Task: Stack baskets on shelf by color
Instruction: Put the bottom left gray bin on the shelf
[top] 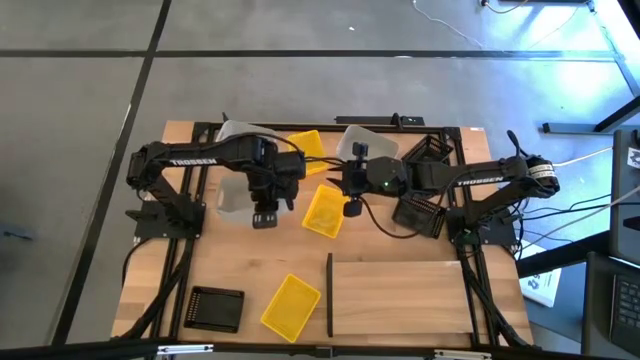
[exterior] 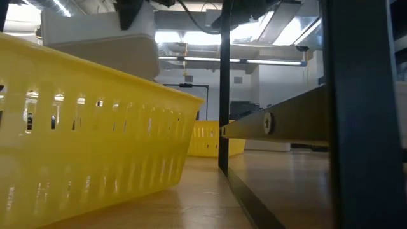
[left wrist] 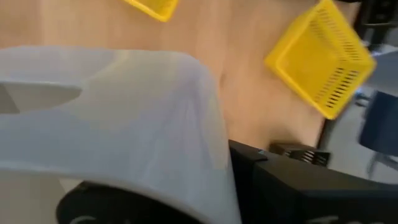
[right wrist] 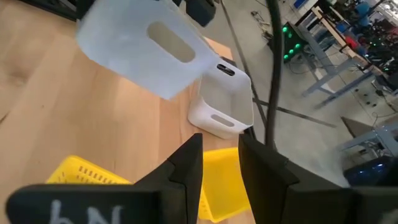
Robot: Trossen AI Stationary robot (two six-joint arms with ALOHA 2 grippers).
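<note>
yellow slotted baskets point(top: 323, 211); black mesh baskets point(top: 216, 308); pale shelf point(top: 400, 297)

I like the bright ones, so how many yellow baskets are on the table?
3. One yellow slotted plastic basket lies near the front edge, one sits mid-table below the right hand, and one is at the back. None seem hidden.
</note>
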